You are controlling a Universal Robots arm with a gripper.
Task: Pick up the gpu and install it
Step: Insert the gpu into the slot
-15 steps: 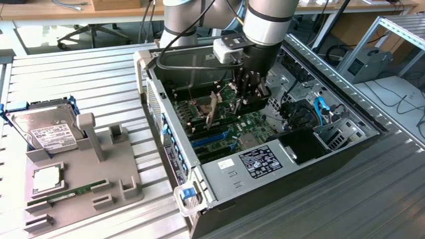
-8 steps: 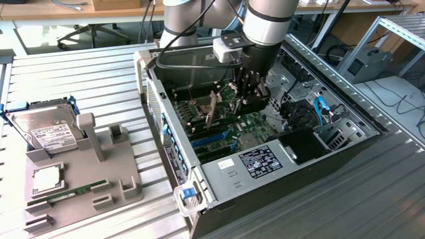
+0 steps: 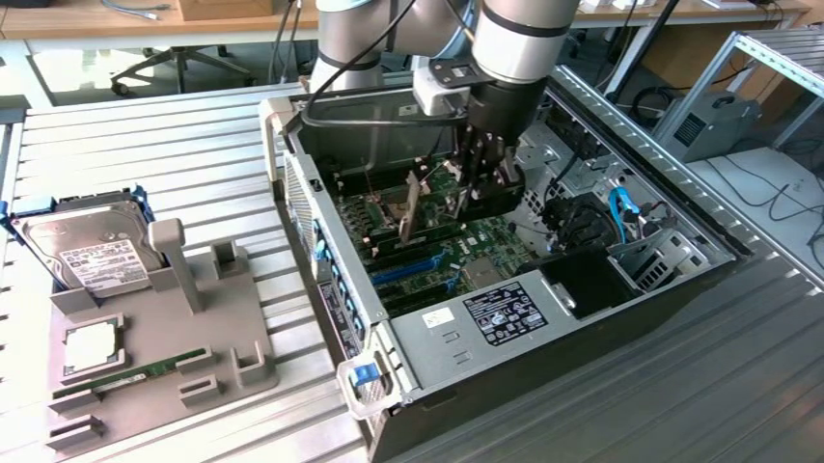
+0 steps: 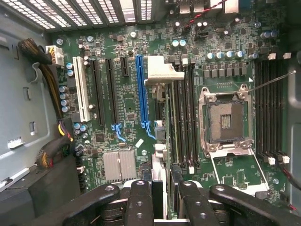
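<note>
Your end effector (image 3: 487, 183) is partly closed, clamped on the gpu (image 4: 162, 70). It holds the card edge-on inside the computer case (image 3: 303, 193), over the motherboard (image 4: 127, 92), just beside the blue slot (image 4: 139, 89).

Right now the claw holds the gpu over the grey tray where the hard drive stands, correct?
No. The claw holds the gpu inside the open computer case, above the motherboard, not over the grey tray. The exterior view shows this; the hard drive does stand on that tray.
</note>
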